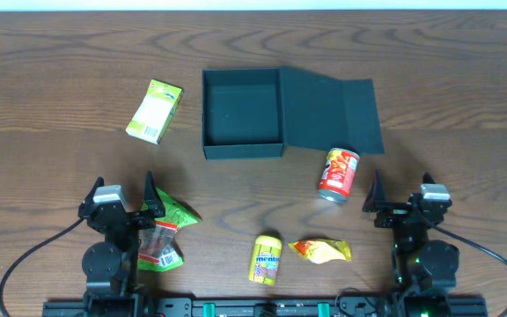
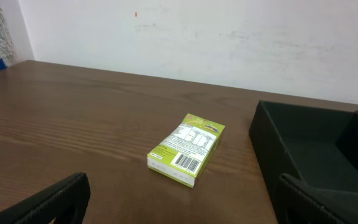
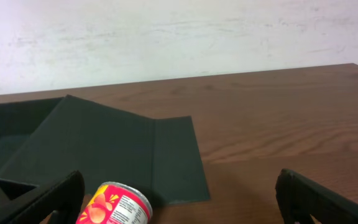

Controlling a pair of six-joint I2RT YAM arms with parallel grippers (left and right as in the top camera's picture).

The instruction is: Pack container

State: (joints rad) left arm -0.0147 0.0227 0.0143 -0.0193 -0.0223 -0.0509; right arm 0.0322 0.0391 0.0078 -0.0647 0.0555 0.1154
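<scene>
The dark teal-green container [image 1: 242, 113] stands open at the table's middle back, its flap lid [image 1: 331, 113] lying flat to the right. It shows at the right of the left wrist view [image 2: 316, 149] and at the left of the right wrist view [image 3: 92, 149]. A yellow-green carton [image 1: 154, 111] lies left of it, also in the left wrist view [image 2: 187, 149]. A red can [image 1: 338, 173] lies on its side below the lid, also in the right wrist view [image 3: 115, 206]. My left gripper [image 1: 123, 199] [image 2: 179, 202] and right gripper [image 1: 401, 194] [image 3: 179, 199] are open and empty near the front.
A green snack bag [image 1: 174, 211] and a red-and-clear packet [image 1: 159, 246] lie by the left arm. A yellow mints bottle [image 1: 266, 259] and a yellow-orange wrapper [image 1: 321, 251] lie at front centre. A white wall [image 2: 197, 37] runs behind the table.
</scene>
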